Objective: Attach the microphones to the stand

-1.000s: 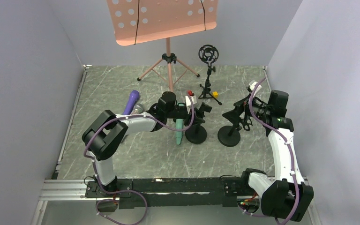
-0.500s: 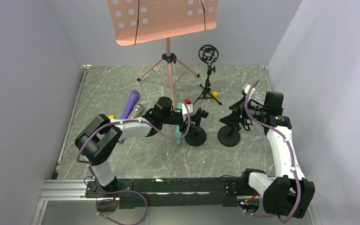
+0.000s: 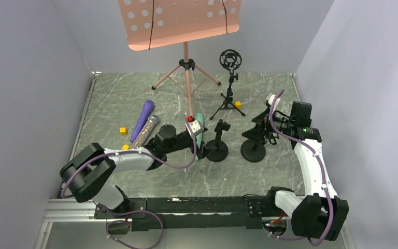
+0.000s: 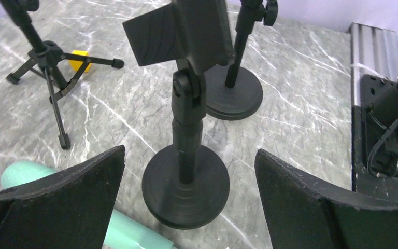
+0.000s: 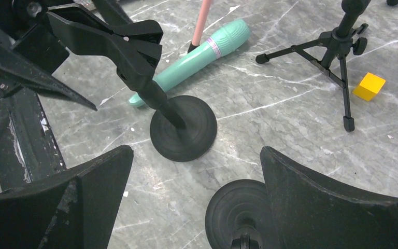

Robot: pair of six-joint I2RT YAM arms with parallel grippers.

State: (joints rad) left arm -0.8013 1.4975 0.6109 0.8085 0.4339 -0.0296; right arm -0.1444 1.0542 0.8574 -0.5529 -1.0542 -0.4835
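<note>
Showing the left gripper at work at a stand, not yet picking up the mint green stick microphone (image 5: 197, 54), which lies flat on the grey marbled tabletop (image 3: 134, 171) with its tail just beside the disc foot of the nearer black desk stand with a clip head (image 5: 183, 127); whether the two touch cannot be told. The left gripper (image 4: 189, 151) is spread wide and holds nothing. Its wrist view looks straight at the stand's post, and the microphone barrel passes under its left finger (image 4: 57, 202). The right gripper (image 5: 197, 150) is likewise spread and empty, poised over the second black round-base stand (image 3: 253, 148). The purple stick microphone (image 3: 144, 115) and the glittery silver microphone with grey mesh head (image 3: 146, 129) lie side by side further left, well apart from both stands.

By judgement, no microphone is mounted yet. To do the pick-up well, the left gripper should shift off the post toward the barrel. It should then set its fingers across the barrel near mid-length and close only once both pads flank it. A grip too near the tail risks knocking the stand's foot. The right gripper could brace a stand's post during insertion into the clip.
</note>
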